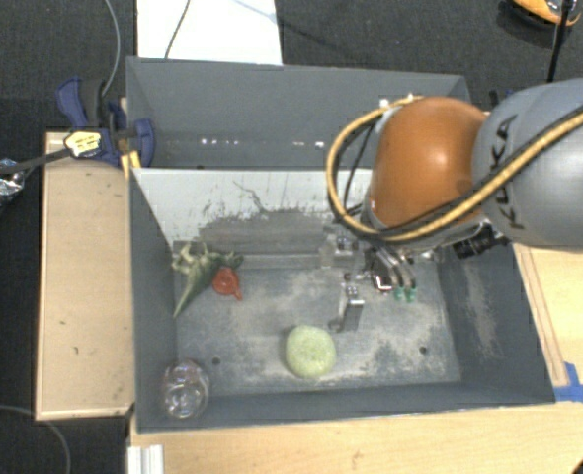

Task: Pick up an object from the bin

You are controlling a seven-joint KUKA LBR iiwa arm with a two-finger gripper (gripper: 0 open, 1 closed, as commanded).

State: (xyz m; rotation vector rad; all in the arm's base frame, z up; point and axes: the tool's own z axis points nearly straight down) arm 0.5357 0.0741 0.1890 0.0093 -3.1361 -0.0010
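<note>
My gripper (348, 316) hangs low over the middle of the bin floor, under the orange cover. A pale green round lump (311, 352) lies just below and left of it, close to the bin's near wall and apart from the gripper. Further left, by the back wall, rests a toy with a red body and long green leaves (210, 272). A clear crumpled plastic piece (184, 387) sits in the near left corner.
The arm and its looped cables cover the right back part of the bin. Bare grey floor lies between the green lump and the red toy and to the right of the gripper.
</note>
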